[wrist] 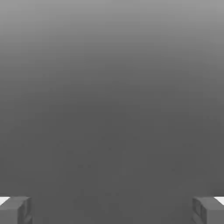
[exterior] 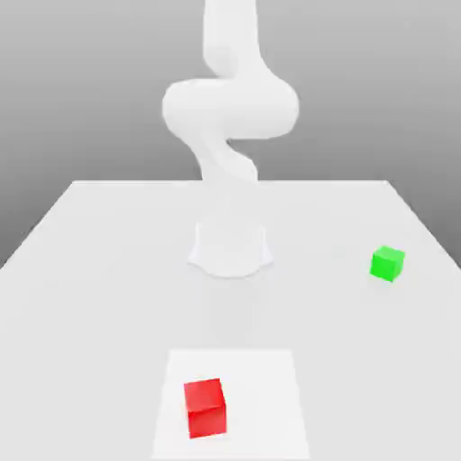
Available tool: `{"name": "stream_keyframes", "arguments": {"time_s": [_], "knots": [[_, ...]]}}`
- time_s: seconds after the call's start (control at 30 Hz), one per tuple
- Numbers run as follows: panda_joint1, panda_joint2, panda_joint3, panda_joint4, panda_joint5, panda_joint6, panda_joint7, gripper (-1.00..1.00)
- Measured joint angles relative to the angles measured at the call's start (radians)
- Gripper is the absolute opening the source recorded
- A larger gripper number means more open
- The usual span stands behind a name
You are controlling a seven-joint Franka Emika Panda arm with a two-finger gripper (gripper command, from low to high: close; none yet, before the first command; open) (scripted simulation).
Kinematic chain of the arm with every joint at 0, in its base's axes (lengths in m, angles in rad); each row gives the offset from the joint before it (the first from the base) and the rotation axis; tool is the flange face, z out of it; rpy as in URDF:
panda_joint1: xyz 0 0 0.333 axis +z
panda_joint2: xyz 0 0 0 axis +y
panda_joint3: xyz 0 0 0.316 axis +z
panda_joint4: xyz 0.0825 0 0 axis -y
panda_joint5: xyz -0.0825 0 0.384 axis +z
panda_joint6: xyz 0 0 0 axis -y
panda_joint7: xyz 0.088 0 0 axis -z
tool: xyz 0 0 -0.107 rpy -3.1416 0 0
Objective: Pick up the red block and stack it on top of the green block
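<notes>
My claw spread wide, nothing between its tips in hand view. Arm upright over its base. In exterior view, I see red block resting on white square, nearer camera than arm's base. Green block sits on worktop, well apart from base, toward exterior view's right of it. Both blocks apart, red one off green one.
</notes>
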Motion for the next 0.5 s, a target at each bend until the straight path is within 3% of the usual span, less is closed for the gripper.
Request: {"name": "stream_keyframes", "arguments": {"time_s": [0.5], "knots": [[0.051,0.551,-0.089,-0.169,0.055,0.248,-0.214,0.0]]}}
